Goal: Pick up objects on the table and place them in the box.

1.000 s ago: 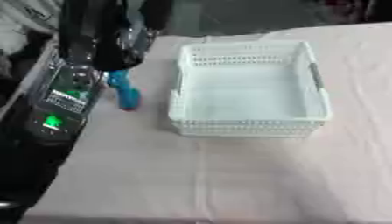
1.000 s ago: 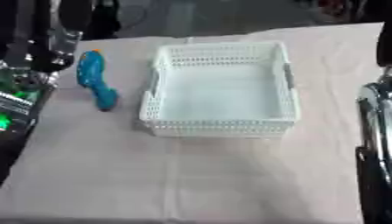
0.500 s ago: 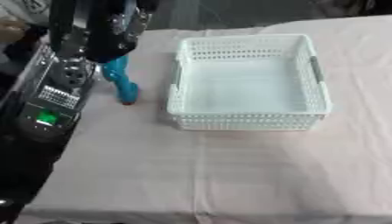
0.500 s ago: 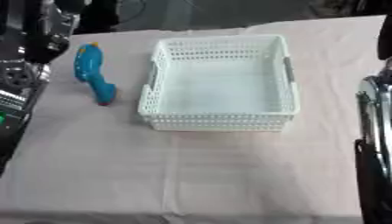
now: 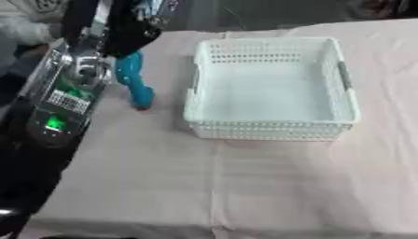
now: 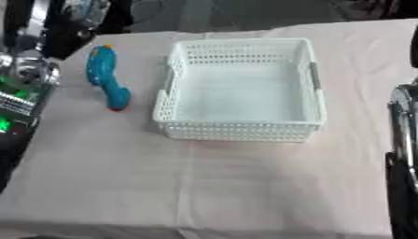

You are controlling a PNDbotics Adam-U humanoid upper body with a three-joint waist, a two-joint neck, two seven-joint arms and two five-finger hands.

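White basket (image 5: 269, 128), teal toy (image 5: 135, 86) beside it, left hand (image 5: 135, 28) raised left of toy

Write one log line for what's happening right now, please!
phase: reaching | left hand: raised, left of blue toy, not holding | white basket: empty | toy: on table, left of basket

This looks like a robot lab or test room, not a home. The counter (image 6: 245, 186) is spread with a plain pale cloth creased down the middle and carries only a white perforated box (image 6: 241, 91) and a blue toy-like thing (image 6: 106, 81) lying beside it, laid out like trial props. The robot's own black and silver arm (image 5: 69, 88) shows bare metal joints, a printed label and a green light. Beyond the counter's far edge lie a dark floor and blurred clutter that cannot be made out.
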